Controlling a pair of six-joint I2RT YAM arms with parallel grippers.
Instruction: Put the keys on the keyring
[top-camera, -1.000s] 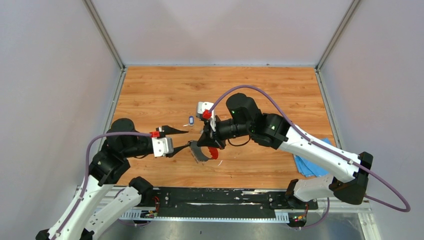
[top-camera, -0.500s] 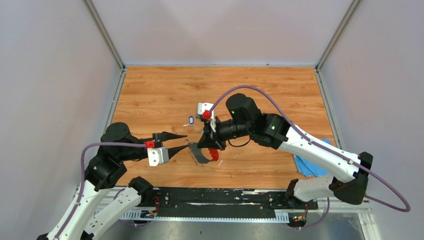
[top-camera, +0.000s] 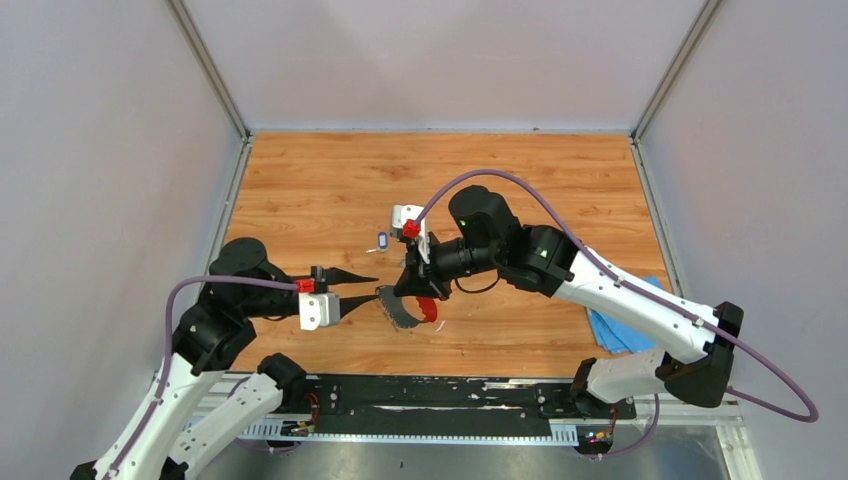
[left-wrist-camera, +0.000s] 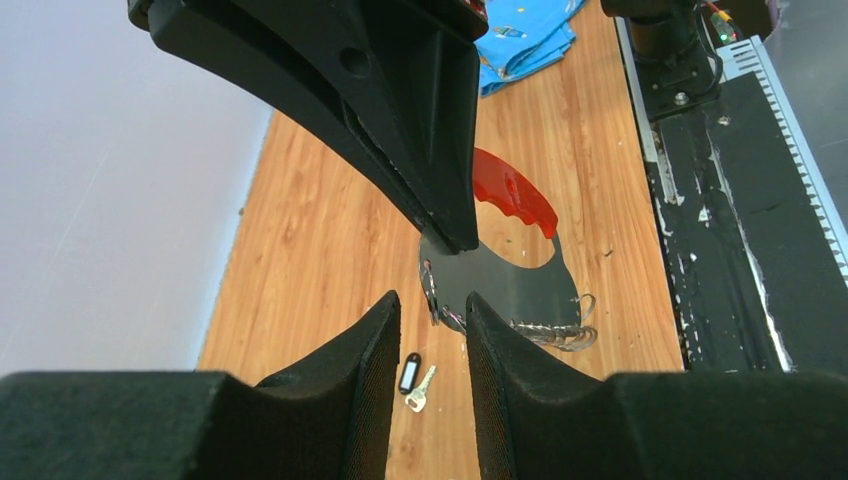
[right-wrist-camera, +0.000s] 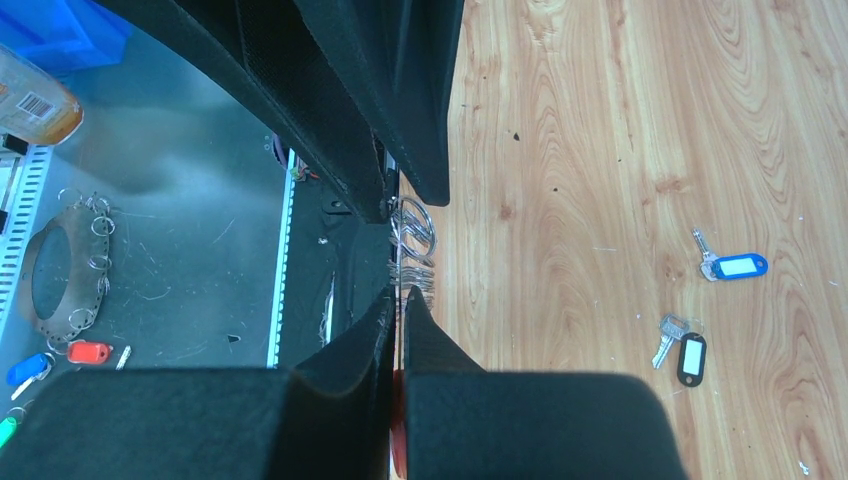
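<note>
We find the keyring (top-camera: 405, 308) a little left of the middle of the desk (top-camera: 300, 180), toward its near edge, held in the right pincer (top-camera: 412, 287), which reaches in from the right. The left pincer (top-camera: 375, 285) sits just left of the keyring, its tips at the ring's edge. We cannot tell whether they touch. Behind both pincers the first key (top-camera: 382, 240) lies on the desk, with the second key (right-wrist-camera: 685, 357) close beside it but apart. The cloth (top-camera: 622, 325) lies well to the right, at the desk's right edge.
</note>
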